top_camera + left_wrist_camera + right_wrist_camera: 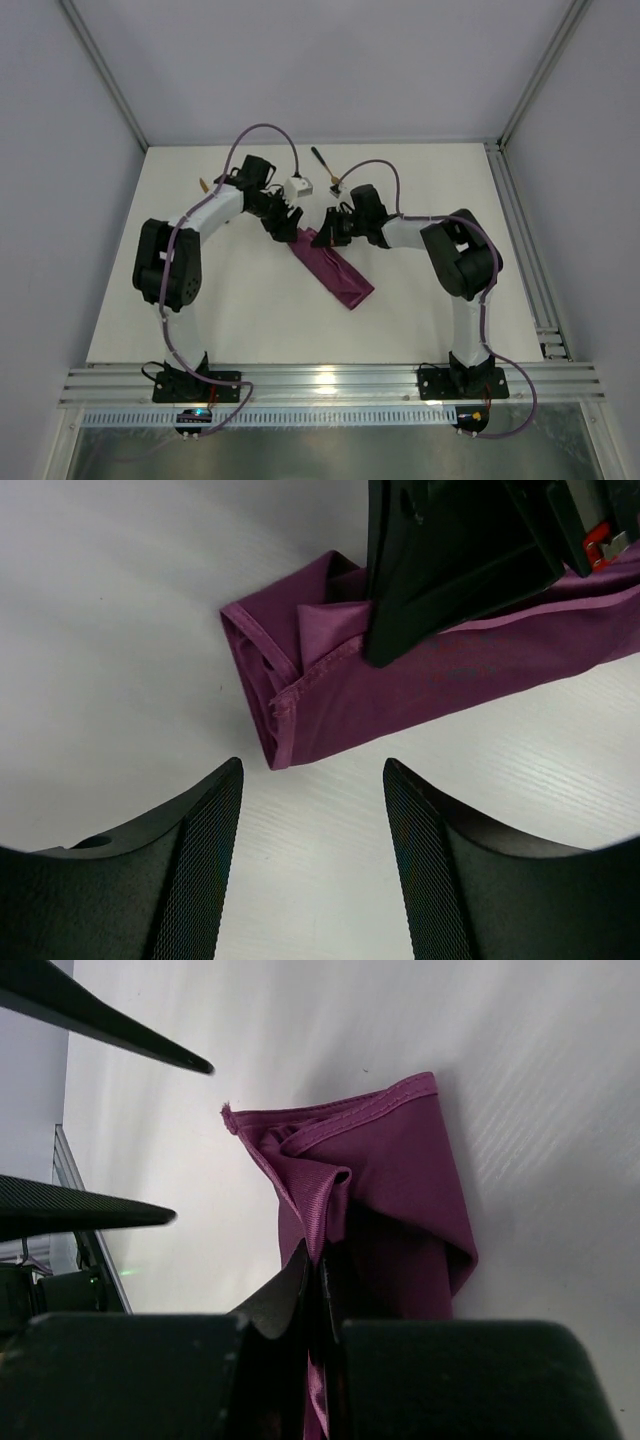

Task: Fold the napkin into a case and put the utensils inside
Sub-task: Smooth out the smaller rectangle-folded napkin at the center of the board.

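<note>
The magenta-purple napkin (335,270) lies folded into a narrow strip on the white table, running diagonally from centre toward the front right. My right gripper (327,222) is at its far end, shut on a raised fold of the napkin (400,1160) at the fingertips (318,1255). My left gripper (312,765) stands open just short of that same end of the napkin (400,690), with nothing between its fingers. One utensil (322,162), black-handled with a gold head, lies behind the grippers. A small gold tip (203,185) shows beside the left arm.
An aluminium rail (520,230) runs along the table's right side and a slotted rail (320,385) along the front by the arm bases. Pale walls close off the back and both sides.
</note>
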Controlling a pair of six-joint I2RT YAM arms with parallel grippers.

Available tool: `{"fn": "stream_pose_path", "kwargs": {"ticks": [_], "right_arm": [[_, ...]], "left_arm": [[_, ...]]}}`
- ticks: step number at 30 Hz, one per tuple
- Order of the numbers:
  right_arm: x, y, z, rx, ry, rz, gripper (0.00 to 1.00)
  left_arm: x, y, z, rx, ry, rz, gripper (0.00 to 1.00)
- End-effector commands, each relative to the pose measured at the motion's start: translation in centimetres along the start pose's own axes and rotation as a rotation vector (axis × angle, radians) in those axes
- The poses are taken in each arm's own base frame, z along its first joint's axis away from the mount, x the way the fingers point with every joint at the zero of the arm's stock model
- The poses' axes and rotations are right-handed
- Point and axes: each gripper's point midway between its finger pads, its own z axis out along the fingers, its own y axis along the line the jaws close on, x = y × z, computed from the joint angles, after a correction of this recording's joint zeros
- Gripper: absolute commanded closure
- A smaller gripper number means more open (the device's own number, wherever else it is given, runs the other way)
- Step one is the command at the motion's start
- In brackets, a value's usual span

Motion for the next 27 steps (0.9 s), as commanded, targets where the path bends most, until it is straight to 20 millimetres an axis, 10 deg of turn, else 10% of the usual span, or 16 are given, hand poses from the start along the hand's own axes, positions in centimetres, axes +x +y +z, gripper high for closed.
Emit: {"fn": "stream_pose_path", "kwargs": {"ticks": [1,9,21,27], "right_arm": [[-1.3,0.7,0.1,-0.025,0.002,-0.050,0.94],[-1.0,0.3,0.3,-0.029,0.017,-0.061,0.92],[-1.9,0.2,0.4,-0.029,0.013,-0.071,0.89],[-2.3,-0.1,0.3,-0.008,0.022,-0.064,0.74]], "left_arm": [[0.0,0.1,1.0,-0.041,0.029,0.074,0.39],[-2.0,2.4,2.3,-0.131,-0.021,0.071,0.59],[-1.4,0.3,4.6,-0.014,0.025,0.095,0.99],[-2.9,0.2,5.0,0.000,-0.028,0.063,1.00]]}}
